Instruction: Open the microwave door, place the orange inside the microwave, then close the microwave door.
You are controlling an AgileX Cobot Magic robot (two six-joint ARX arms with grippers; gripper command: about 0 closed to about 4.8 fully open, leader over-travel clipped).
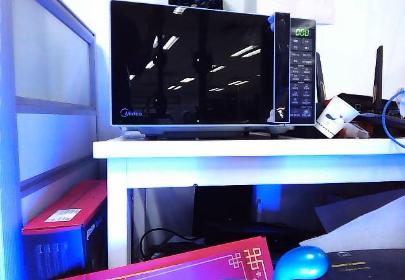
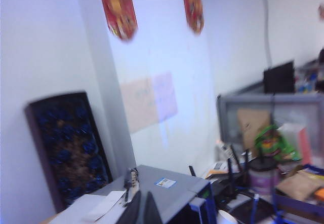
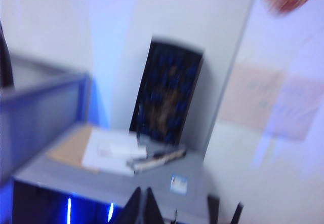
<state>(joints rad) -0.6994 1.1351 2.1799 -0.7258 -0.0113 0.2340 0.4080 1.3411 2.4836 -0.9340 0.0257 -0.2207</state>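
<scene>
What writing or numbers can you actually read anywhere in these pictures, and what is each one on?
"Midea": on the microwave door, lower left corner.
"000": green display on the microwave.
Button labels under it: too small to read.
Label on the red box: too small.
Sticker on the microwave top: blurred.
Wall papers: blurred.

White table (image 1: 253,148) carrying the black microwave (image 1: 212,68), which is sitting w/ its door (image 1: 193,64) shut, toward the table's left-centre. Just right of the microwave, a white paper cup (image 1: 333,116) is lying tilted on the tabletop; behind it, dark cluttered items (not identifiable). A blue cable (image 1: 387,123) is draping over the table's right end. On the floor: a red-and-blue box (image 1: 63,229) left of the table; under the table, black cords near the table leg.
</scene>
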